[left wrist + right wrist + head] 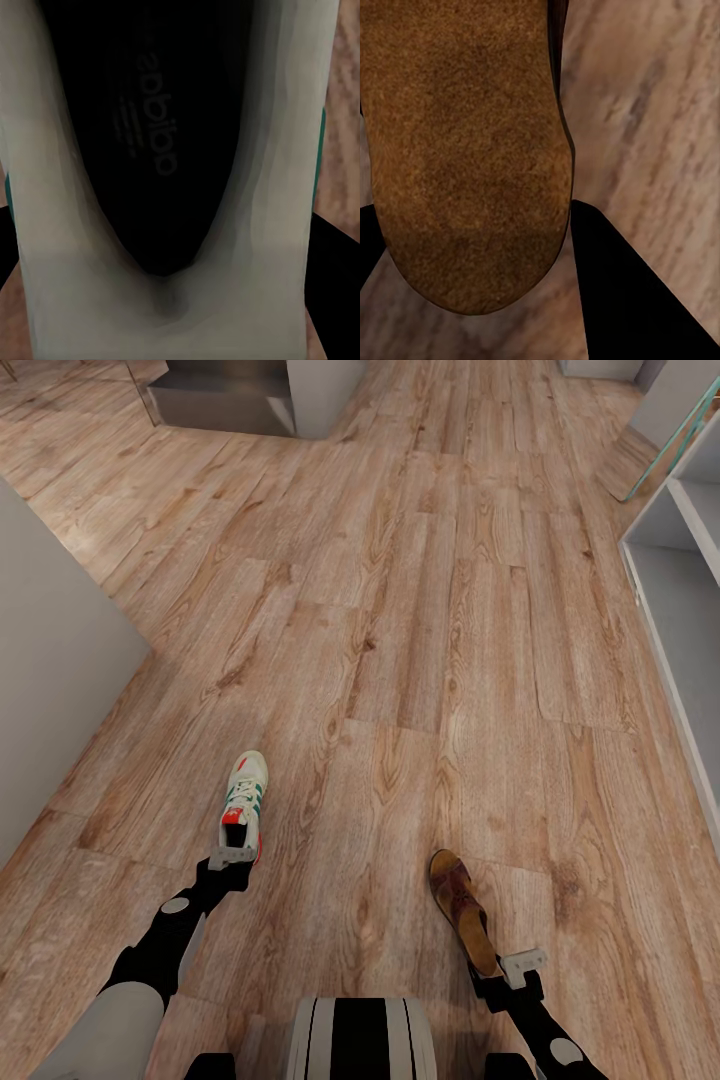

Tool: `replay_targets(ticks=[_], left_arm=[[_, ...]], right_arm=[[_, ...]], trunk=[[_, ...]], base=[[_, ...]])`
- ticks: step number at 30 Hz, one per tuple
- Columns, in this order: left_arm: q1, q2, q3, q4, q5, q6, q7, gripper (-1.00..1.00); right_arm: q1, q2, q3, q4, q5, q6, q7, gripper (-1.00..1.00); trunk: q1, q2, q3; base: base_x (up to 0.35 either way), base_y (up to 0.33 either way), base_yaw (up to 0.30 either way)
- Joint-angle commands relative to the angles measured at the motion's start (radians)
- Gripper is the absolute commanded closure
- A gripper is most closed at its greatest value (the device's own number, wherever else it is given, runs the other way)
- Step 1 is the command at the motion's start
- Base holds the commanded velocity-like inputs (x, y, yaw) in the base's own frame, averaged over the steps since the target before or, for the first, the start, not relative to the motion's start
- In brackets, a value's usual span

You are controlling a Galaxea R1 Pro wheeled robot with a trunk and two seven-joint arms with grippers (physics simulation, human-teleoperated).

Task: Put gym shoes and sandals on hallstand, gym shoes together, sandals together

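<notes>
Robot trunk [360,1038], striped black and white, sits at the near edge of the head view. Just beyond it, on the left, the left claw [232,857] meets the heel of a gym shoe [245,797], white with green stripes and a red-orange heel patch, its toe pointing away. On the right, the right claw [520,965] sits at the near end of a brown sandal [462,908], which also points away, angled a little left. Whether either shoe touches the corridor floor [400,620] or is lifted off it I cannot tell from here. A white shelf unit [680,560] with open compartments stands along the right edge, well apart from both shoes. A grey wall [50,660] closes the left side.

From the left wrist, the gym shoe [67,247] is seen heel-on: white collar around a dark insole with faint lettering. Dark fingers [334,300] flank its two sides, the jaws clamped on the heel. Wood floor [346,90] shows past it.

From the right wrist, the sandal's [465,150] tan footbed heel lies between two dark fingers [622,292]; the jaws stand apart on either side of it, and whether they actually press on it I cannot tell. Plank floor [652,112] lies beside it.
</notes>
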Motion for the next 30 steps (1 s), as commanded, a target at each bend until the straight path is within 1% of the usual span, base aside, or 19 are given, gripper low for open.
replay_targets(ticks=[1, 4, 30], left_arm=[[-0.001, -0.001, 0.007, 0.0, -0.011, -0.003, -0.008, 1.0], [-0.001, 0.0, 0.007, 0.0, -0.011, -0.003, -0.008, 1.0], [0.001, 0.007, 0.007, 0.003, -0.009, -0.001, -0.005, 1.0]], right_arm=[[0.0, -0.001, 0.004, 0.001, 0.003, -0.002, 0.0, 1.0], [0.0, -0.001, 0.004, 0.001, 0.003, -0.002, 0.0, 1.0], [0.0, -0.001, 0.002, -0.003, 0.0, -0.003, -0.002, 1.0]], trunk=[[0.0, 0.0, 0.0], [0.0, 0.0, 0.0], [-0.012, 0.006, 0.1]], base=[[0.0, 0.0, 0.0], [0.0, 0.0, 0.0], [0.0, 0.0, 0.0]])
